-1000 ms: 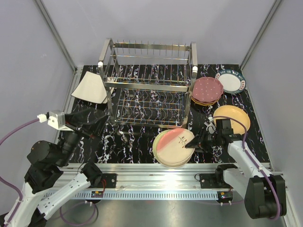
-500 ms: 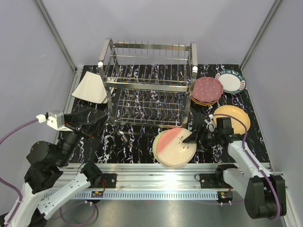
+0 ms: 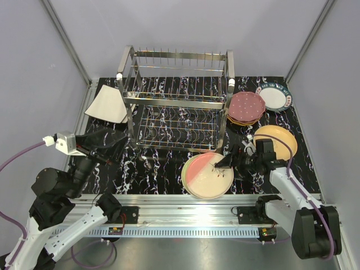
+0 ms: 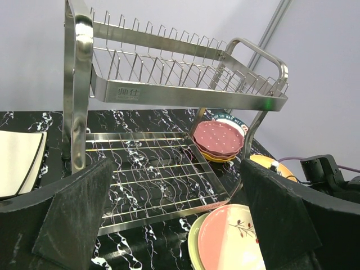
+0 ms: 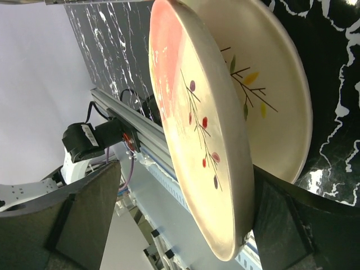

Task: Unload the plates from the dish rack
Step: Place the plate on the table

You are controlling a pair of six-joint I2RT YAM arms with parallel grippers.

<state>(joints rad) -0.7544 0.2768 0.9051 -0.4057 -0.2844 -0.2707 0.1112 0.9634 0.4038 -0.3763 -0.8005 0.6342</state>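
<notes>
The dish rack [image 3: 174,107] [image 4: 169,84] stands at the back middle with both tiers bare. A pink and cream plate [image 3: 205,174] [image 5: 191,112] with a twig pattern lies on top of a cream plate [image 5: 275,101] near the front edge. My right gripper [image 3: 228,165] [image 5: 180,219] is open at this plate's right rim; the rim sits between the fingers, close against one finger and well off the other. My left gripper [image 3: 107,147] [image 4: 174,225] hangs open and empty left of the rack, facing it, with the pink plate [image 4: 233,236] low in its view.
A maroon dotted plate [image 3: 246,106] [image 4: 219,138] tops a stack right of the rack. A teal-rimmed plate [image 3: 274,95] lies behind it and an orange plate [image 3: 278,138] in front. A squarish white plate [image 3: 107,106] lies at the left. Grey walls close in three sides.
My right gripper has opened. The pink plate, tilted up a second ago, is still tilted, its right rim up off the plate below. The left arm has not moved.
</notes>
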